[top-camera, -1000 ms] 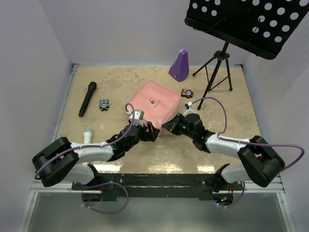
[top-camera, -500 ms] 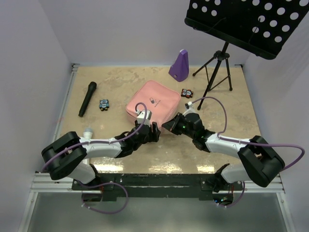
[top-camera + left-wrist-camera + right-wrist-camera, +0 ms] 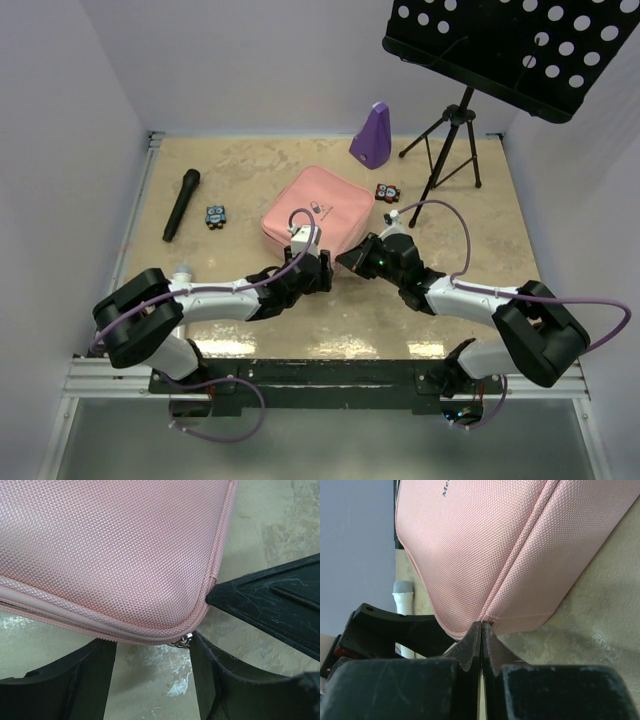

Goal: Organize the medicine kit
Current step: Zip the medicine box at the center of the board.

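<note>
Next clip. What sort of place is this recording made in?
Probably a staged lab cell for robot recording, not a home: plain walls box in a small table, and unrelated props share it, a music stand, a microphone and a pink medicine kit.

Kit (image 3: 320, 210) near corner crowded — left gripper (image 3: 150, 655) and right gripper (image 3: 481, 626) tips nearly meeting there, open table (image 3: 270, 165) behind the kit, toy (image 3: 387, 192) and stand legs (image 3: 441, 172) hemming its right, microphone (image 3: 182, 204) well clear.

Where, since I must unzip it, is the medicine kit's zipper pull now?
In the left wrist view, the zipper pull sits at the medicine kit's rounded corner, inside the open left pincer.
</note>
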Action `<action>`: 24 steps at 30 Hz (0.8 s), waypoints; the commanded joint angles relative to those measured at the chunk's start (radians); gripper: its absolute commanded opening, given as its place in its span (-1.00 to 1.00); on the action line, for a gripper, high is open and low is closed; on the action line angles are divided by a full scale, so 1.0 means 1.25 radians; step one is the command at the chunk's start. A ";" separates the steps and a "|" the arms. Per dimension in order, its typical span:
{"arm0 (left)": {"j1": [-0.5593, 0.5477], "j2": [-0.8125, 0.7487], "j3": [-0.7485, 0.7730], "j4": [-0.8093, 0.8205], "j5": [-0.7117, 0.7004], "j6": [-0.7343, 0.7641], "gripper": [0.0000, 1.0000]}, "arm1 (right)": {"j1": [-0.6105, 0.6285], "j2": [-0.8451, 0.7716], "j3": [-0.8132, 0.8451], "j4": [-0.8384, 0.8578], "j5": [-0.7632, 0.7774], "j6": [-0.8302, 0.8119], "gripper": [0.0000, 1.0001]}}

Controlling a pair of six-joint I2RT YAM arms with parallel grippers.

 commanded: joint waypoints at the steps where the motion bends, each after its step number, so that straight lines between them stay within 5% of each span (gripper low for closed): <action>1: -0.011 0.006 0.059 0.036 -0.012 -0.018 0.31 | 0.010 0.010 0.011 -0.031 -0.028 -0.015 -1.00; 8: -0.027 0.009 0.095 -0.002 -0.037 -0.029 0.37 | 0.012 0.010 0.009 -0.026 -0.028 -0.014 -1.00; 24: -0.030 0.014 0.120 -0.073 -0.078 -0.064 -0.16 | 0.012 0.003 -0.001 -0.019 -0.034 -0.012 -1.00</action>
